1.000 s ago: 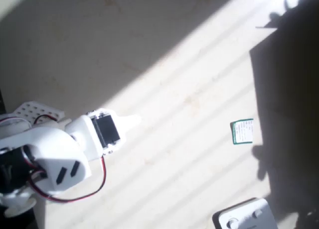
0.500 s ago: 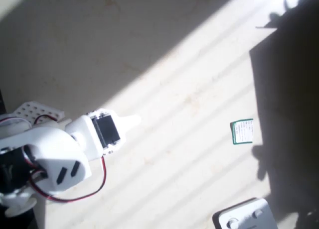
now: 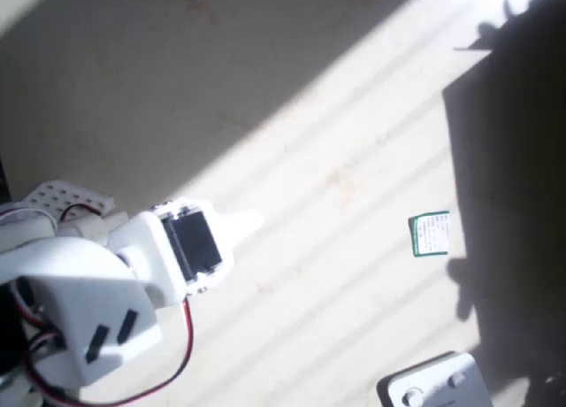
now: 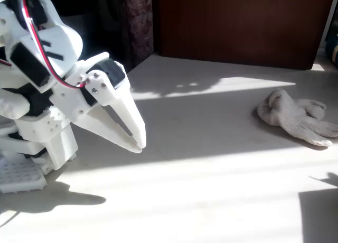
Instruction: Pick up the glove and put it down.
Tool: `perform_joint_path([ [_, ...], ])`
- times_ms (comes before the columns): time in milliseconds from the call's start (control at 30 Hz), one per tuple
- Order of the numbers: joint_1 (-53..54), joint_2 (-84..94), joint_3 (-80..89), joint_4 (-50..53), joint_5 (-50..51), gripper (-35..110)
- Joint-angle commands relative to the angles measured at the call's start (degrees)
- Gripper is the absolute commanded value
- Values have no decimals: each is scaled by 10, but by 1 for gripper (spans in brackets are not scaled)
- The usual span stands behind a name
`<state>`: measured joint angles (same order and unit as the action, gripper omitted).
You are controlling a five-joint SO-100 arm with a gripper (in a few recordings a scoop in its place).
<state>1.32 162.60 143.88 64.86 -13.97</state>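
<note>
I see my white gripper (image 4: 138, 142) raised at left, fingers nearly together and empty, well apart from the cream glove (image 4: 296, 116) lying at right

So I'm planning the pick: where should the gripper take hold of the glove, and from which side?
Probably the bunched cuff end of the glove, which stands higher than the flat fingers, coming from above. The gripper is off to the left in the fixed view.

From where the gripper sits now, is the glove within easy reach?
Probably, though not yet close. In the fixed view the gripper sits at left, the glove lies far right, and only bare table lies between.
</note>
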Motion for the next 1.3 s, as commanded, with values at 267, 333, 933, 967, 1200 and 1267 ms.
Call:
perform_joint_path([
  [267,-92,-255,-187,-188,4,1],
  [333,-120,-286,-200,-204,4,1],
  [933,-287,-644,-412,-354,4,1],
  [967,-295,-660,-421,-364,4,1],
  [1200,-311,-735,-460,-432,4,1],
  [1267,-311,-753,-460,-444,4,1],
])
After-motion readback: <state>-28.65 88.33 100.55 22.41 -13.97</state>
